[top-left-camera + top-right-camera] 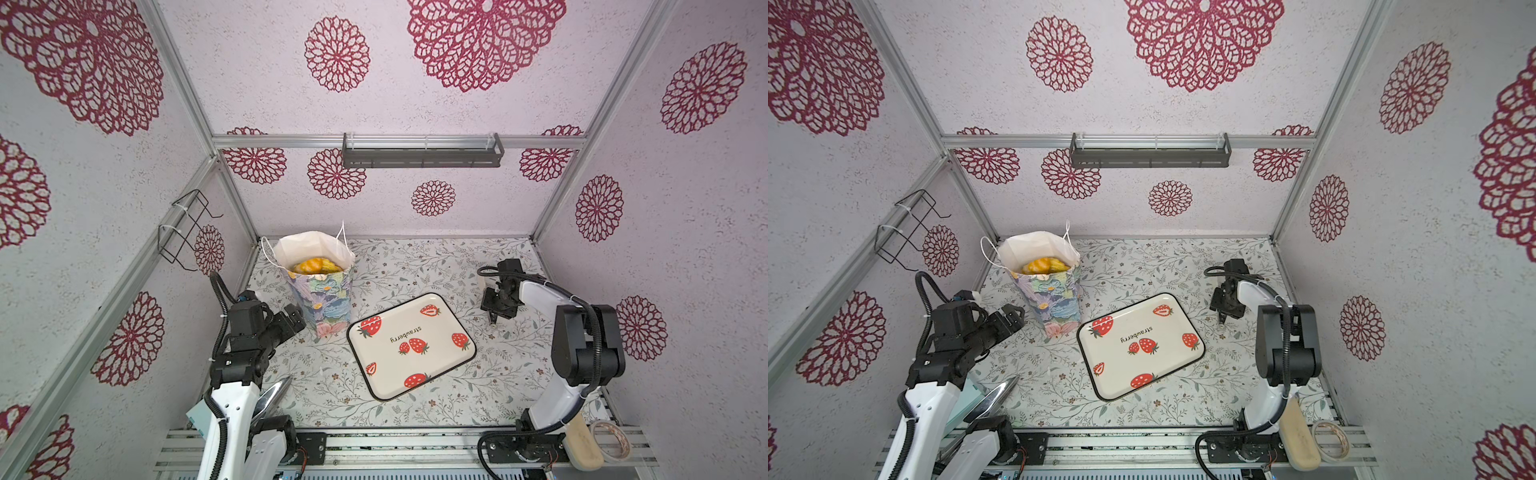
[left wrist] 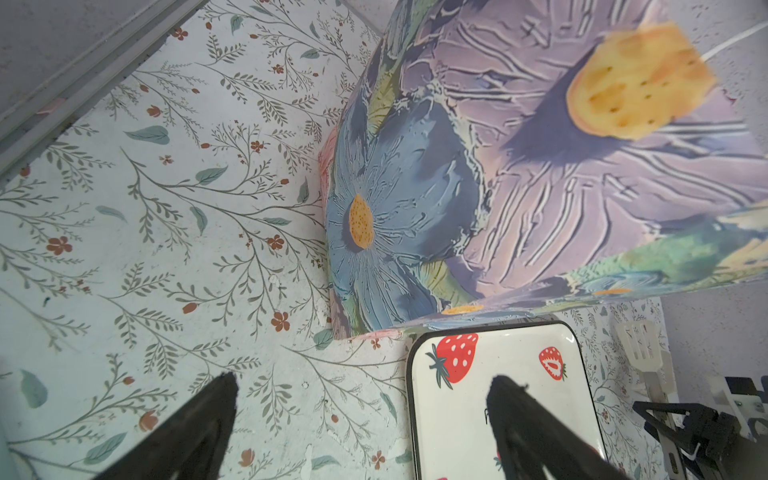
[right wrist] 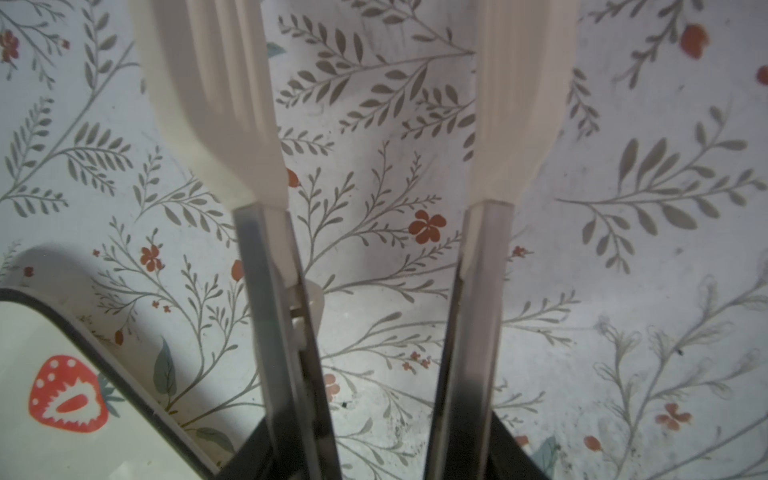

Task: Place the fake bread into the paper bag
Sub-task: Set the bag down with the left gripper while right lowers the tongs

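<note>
The paper bag (image 1: 322,299) (image 1: 1054,299) stands upright at the back left, its flower-printed side filling the left wrist view (image 2: 498,166). Golden fake bread (image 1: 313,265) (image 1: 1042,265) lies inside its white mouth; how many pieces I cannot tell. My left gripper (image 1: 297,320) (image 1: 1016,319) (image 2: 363,380) hovers high beside the bag, open and empty. At the right, my right gripper (image 1: 496,305) (image 1: 1225,301) (image 3: 374,453) holds a pair of tongs (image 3: 224,104). Their white tips are spread over bare table with nothing between them.
A cream strawberry tray (image 1: 440,361) (image 1: 1121,374) (image 2: 498,357) (image 3: 25,332) lies bare in the middle. A tape roll (image 1: 611,440) and a beige block (image 1: 584,444) sit at the front right rail. A wire rack (image 1: 187,228) hangs on the left wall, a grey shelf (image 1: 422,156) on the back wall.
</note>
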